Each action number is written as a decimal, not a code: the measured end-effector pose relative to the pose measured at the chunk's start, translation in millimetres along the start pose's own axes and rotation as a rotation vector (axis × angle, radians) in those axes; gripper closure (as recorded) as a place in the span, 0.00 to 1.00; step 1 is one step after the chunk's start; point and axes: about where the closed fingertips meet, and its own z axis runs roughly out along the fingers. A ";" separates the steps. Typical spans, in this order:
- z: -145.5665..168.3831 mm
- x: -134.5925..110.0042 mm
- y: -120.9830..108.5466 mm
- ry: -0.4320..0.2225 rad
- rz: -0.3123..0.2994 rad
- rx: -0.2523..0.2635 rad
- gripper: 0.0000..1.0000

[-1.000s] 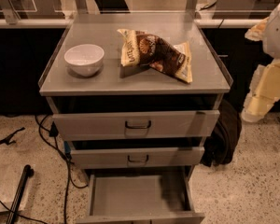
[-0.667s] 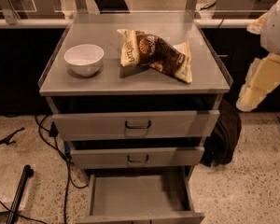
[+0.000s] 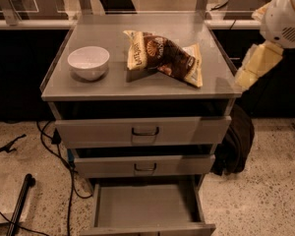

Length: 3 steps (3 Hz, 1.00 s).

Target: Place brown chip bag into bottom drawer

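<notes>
Moves nearer the tabletop (image 3: 103,33) edge with gripper (image 3: 258,63), grip state impossible to tell; finds brown chip bag (image 3: 164,58) leftward, long axis pointing back.

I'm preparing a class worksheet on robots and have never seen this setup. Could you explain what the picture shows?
One camera looks down at a grey cabinet. The white shape at the right is the robot's arm; its cream end effector hangs beside the cabinet's right edge. On top lie a white bowl and the brown chip bag, apart, neither held. The bottom drawer is pulled open; the two upper drawers are shut.
</notes>
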 end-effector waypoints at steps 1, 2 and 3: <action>28.1 -20.7 -18.0 -0.081 0.023 0.005 0.00; 57.8 -42.8 -28.7 -0.151 0.044 -0.004 0.00; 84.3 -62.0 -37.4 -0.203 0.051 -0.012 0.00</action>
